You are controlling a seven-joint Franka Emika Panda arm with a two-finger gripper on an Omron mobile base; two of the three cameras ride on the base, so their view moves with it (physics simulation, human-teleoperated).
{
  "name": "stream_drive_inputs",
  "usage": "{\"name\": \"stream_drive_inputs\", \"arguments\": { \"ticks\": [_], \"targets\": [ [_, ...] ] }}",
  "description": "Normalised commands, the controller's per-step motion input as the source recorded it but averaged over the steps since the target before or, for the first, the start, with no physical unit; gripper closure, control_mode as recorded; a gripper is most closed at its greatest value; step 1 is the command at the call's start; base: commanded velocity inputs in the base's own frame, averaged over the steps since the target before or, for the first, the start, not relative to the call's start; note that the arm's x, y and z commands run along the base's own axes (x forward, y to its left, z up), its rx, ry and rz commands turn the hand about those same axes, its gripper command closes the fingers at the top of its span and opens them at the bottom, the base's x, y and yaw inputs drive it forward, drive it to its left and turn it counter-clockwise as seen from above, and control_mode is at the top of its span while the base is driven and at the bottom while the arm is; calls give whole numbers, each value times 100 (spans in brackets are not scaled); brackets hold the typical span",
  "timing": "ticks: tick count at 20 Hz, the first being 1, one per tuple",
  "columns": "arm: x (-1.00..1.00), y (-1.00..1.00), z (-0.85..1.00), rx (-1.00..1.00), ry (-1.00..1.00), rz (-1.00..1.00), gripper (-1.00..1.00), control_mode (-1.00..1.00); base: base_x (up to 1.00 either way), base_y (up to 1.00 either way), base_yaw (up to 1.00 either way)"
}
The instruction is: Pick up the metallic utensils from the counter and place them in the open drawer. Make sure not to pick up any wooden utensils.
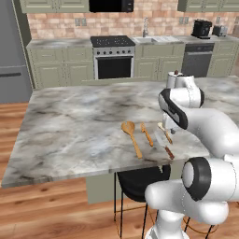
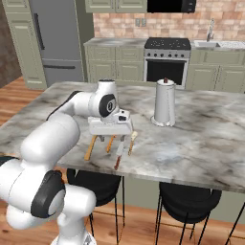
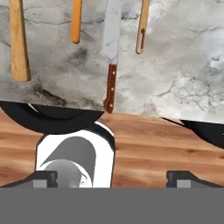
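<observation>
Hand view, upper middle of the frame: the knife lies flat on the marbled counter, silvery blade running up out of frame, dark reddish-brown handle pointing down with its butt just past the counter's edge. Likely light, stiff and thin; the polished blade looks slippery and lies flush to the stone, so the handle seems the better hold, taken across its width near the overhanging end, where a finger could get under it. Gripper hangs out over the wooden floor, short of the counter edge, fingertips spread wide at the bottom corners and nothing between them. Neighbours in a row at the top of the frame: wooden spoon handle at far left, well apart from the knife; a slim orange-handled utensil just left of the blade; a pale slotted handle just right of it, material hard to judge. Both near ones lie close enough that wide jaws could nudge them. Black stool seats sit below the edge. Right base view shows a white paper towel roll on a holder upper middle, well clear. Drawer not located.
</observation>
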Motion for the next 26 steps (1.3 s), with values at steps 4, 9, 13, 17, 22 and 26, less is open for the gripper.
{"name": "stream_drive_inputs", "arguments": {
  "ticks": [4, 9, 13, 17, 22, 26],
  "targets": [
    [23, -13, -4, 1, 5, 0, -100, -100, 0, 0, 0],
    [26, -7, -38, 7, 6, 3, -100, -100, 0, 0, 0],
    [33, 0, -56, 1, 6, 9, -100, -100, 0, 0, 0],
    [37, 0, -47, 0, 2, 11, -100, -100, 0, 0, 0],
    [40, 0, -33, 0, 0, 10, -100, -100, 0, 0, 0],
    [45, 0, -29, 4, 0, 9, -100, -100, 0, 0, 0]
  ]
}}
